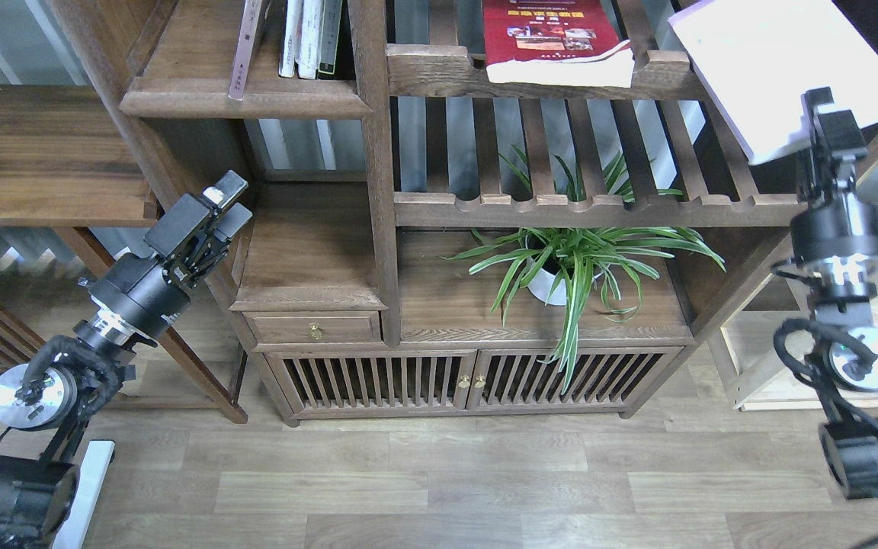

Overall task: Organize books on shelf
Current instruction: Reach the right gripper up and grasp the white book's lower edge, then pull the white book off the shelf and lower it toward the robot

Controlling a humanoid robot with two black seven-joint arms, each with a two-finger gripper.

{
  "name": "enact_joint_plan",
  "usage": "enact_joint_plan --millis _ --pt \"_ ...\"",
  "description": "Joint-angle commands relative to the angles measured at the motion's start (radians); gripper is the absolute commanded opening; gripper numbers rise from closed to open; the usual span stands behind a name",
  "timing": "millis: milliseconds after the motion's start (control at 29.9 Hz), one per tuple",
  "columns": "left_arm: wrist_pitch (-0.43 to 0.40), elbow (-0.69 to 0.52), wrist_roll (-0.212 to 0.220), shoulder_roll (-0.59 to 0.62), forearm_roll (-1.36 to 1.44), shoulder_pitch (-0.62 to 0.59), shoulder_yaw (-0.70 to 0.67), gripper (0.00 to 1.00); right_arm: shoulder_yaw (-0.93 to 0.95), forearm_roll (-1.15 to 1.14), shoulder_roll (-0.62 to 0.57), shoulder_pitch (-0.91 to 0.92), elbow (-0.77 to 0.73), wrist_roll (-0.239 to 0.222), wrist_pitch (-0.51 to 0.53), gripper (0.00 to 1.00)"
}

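Note:
A white book (778, 69) hangs tilted in front of the upper slatted rack at the top right. My right gripper (828, 126) is shut on the middle of its lower edge. On that rack, to the left, lies a red book (553, 34) with small photos. The shelf (245, 99), a dark board with a moulded front edge, is at the top left. On it a thin maroon-edged book (247, 46) leans to the right. My left gripper (224, 204) hovers below the shelf beside the cabinet's left post, open, with nothing between its fingers.
Thin white and dark-spined volumes (308, 38) stand on the shelf against the upright post (374, 168). A potted spider plant (572, 263) sits under the lower slatted rack (561, 207). A dark side table (43, 152) stands at the left and a light wood frame (759, 381) at the right.

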Motion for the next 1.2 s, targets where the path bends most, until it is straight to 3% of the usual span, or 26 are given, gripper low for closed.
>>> enact_joint_plan --millis 0,401,669,869,1036,1170 --pt "0.0 0.001 0.0 -0.002 -0.001 0.002 0.007 0.97 0.029 0.003 0.001 -0.113 -0.004 0.0 0.066 0.02" --pt "0.0 -0.033 0.0 -0.011 -0.033 0.043 0.051 0.98 0.054 0.017 0.053 -0.331 0.013 0.001 0.066 0.03" --pt "0.0 -0.036 0.0 0.006 -0.135 0.045 0.11 0.97 -0.102 -0.079 0.205 -0.339 0.065 -0.017 0.066 0.03" --pt "0.0 -0.039 0.0 0.006 -0.129 0.043 0.117 0.96 -0.277 -0.191 0.223 -0.318 0.064 -0.063 0.066 0.03" --pt "0.0 -0.056 0.0 0.004 -0.127 0.055 0.087 0.96 -0.288 -0.227 0.277 -0.285 0.081 -0.063 0.066 0.03" --pt "0.0 -0.079 0.0 -0.005 -0.13 0.074 0.082 0.95 -0.288 -0.245 0.386 -0.299 0.116 -0.062 0.066 0.04"
